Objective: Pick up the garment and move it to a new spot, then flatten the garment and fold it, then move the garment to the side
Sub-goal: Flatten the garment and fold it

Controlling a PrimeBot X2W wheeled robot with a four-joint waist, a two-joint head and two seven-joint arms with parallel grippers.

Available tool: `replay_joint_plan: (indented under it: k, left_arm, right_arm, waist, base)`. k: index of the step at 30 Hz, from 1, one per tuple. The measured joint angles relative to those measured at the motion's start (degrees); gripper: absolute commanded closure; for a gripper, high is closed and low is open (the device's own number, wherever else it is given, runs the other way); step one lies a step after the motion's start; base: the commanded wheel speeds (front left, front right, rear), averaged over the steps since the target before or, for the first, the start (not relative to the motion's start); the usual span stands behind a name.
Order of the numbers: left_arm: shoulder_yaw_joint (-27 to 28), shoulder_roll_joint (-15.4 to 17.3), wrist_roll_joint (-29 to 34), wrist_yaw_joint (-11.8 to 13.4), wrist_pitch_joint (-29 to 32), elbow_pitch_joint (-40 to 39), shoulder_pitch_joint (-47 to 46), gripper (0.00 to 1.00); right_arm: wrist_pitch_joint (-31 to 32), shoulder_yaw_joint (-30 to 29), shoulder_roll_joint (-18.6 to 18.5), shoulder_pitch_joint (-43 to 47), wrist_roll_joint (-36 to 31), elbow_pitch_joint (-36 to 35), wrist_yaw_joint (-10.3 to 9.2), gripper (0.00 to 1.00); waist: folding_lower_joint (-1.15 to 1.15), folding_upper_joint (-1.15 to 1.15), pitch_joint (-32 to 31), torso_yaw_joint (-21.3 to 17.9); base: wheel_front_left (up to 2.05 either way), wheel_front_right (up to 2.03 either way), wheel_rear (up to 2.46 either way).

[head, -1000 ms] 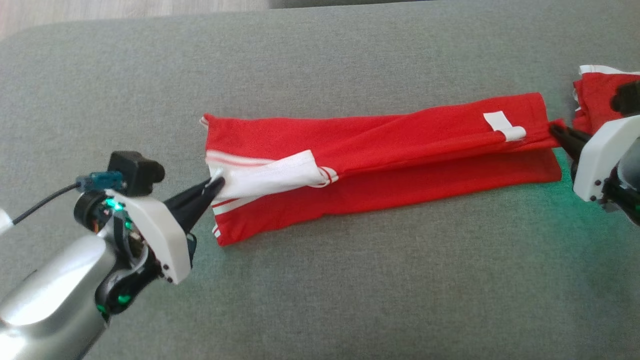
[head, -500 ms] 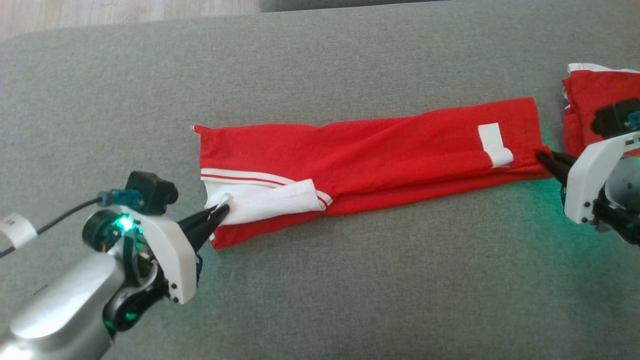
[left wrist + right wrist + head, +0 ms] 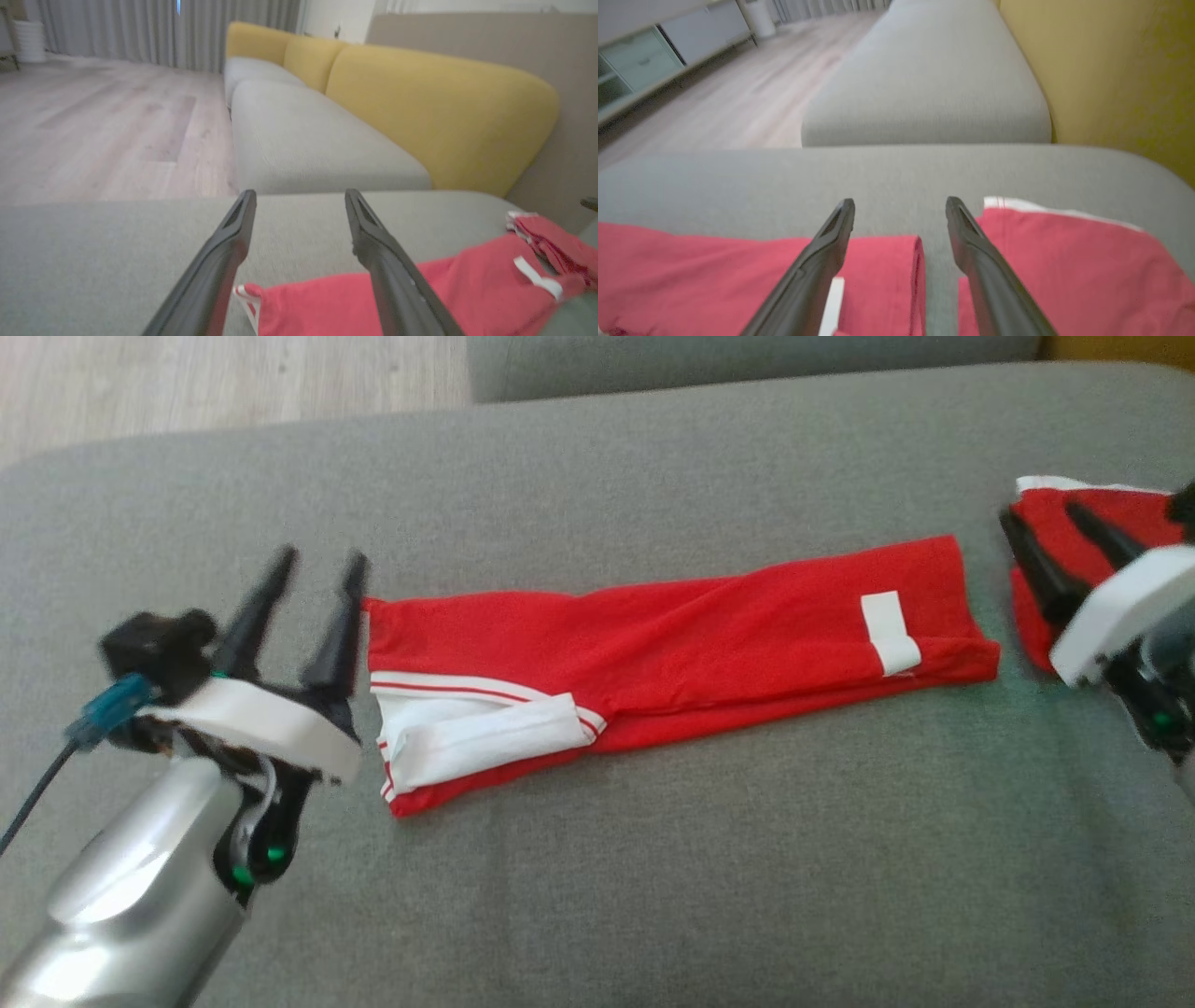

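Observation:
The garment (image 3: pixel 709 635), red with white trim and a white tag, lies folded into a long narrow strip across the grey cushion (image 3: pixel 597 859). My left gripper (image 3: pixel 320 558) is open just off the strip's left end, fingers pointing up and away, holding nothing. In the left wrist view the left gripper (image 3: pixel 300 193) has the garment (image 3: pixel 327 303) below its right finger. My right gripper (image 3: pixel 1041 513) is open beyond the strip's right end, also holding nothing. In the right wrist view the right gripper (image 3: pixel 900 201) stands over the garment's end (image 3: pixel 714 266).
A second folded red cloth (image 3: pixel 1102 513) lies at the far right, partly behind my right gripper, and also appears as the red cloth (image 3: pixel 1064 266) right of the fingers. A yellow sofa back (image 3: pixel 444 116) and wooden floor (image 3: pixel 93 121) lie beyond the cushion.
Both grippers have let go of the garment's ends, opened wide and lifted away. The strip now rests flat on the cushion. The head camera has shifted slightly.

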Motion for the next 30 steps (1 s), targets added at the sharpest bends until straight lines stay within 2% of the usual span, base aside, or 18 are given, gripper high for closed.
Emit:
replay_joint_plan:
  k: [3,7,11,15,16,19,23,26,30]
  left_arm:
    - [3.2,-1.6,0.0,1.4,-4.8,0.7,0.2,0.00]
    - [8.6,-3.7,1.8,2.9,-6.5,0.8,2.6,0.00]
    - [15.4,-6.8,9.0,2.5,-6.6,-3.3,8.9,0.00]
    - [22.9,-12.4,14.4,1.7,-6.6,-6.3,16.8,0.00]
    - [22.9,-12.4,14.4,1.7,-6.6,-6.3,16.8,0.00]
    - [26.3,-15.5,19.8,0.1,-6.6,-6.5,21.6,0.00]
    - [31.0,-20.4,24.0,-2.3,-6.6,-5.7,25.5,0.00]
    - [33.8,-23.1,26.5,-4.5,-6.6,-4.7,27.3,0.00]
    - [36.4,-24.8,29.2,-7.2,-6.6,-3.6,27.9,0.00]
  right_arm:
    - [-5.8,-2.1,2.4,-1.0,-2.2,-0.2,0.00,0.00]
    - [-12.1,-6.4,5.7,-0.8,-5.5,0.0,0.00,0.00]
    - [-13.4,-13.9,10.9,2.9,-10.7,-1.8,0.00,0.00]
    - [-13.5,-27.3,17.2,11.2,-19.3,-8.1,0.00,0.00]
    - [-13.5,-27.3,17.2,11.2,-19.3,-8.1,0.00,0.00]
    - [-13.5,-34.7,23.2,19.1,-25.6,-12.3,0.00,0.00]
    - [-13.5,-38.7,29.5,28.1,-32.2,-14.7,0.00,0.00]
    - [-13.5,-40.6,31.2,31.7,-34.2,-15.6,0.00,0.00]
    - [-13.5,-41.5,31.9,32.1,-36.0,-16.6,0.00,0.00]
  waist:
    - [0.00,0.00,-1.3,-0.4]
    - [0.00,0.00,-3.0,-0.8]
    - [-0.01,0.00,-4.1,-1.2]
    - [0.00,0.00,-4.6,-1.4]
    - [0.00,0.00,-4.6,-1.4]
    - [0.00,0.00,-5.1,-1.4]
    - [0.00,0.00,-5.8,-1.4]
    - [-0.01,0.00,-6.1,-1.4]
    - [-0.01,0.00,-5.8,-1.1]
  base:
    - [0.00,0.00,0.00]
    - [0.00,0.00,0.00]
    - [0.00,0.00,0.00]
    - [0.00,0.00,0.00]
    - [0.00,0.00,0.00]
    - [0.00,0.00,0.00]
    - [0.00,0.00,0.00]
    - [0.00,0.00,0.00]
    - [0.00,0.00,0.00]
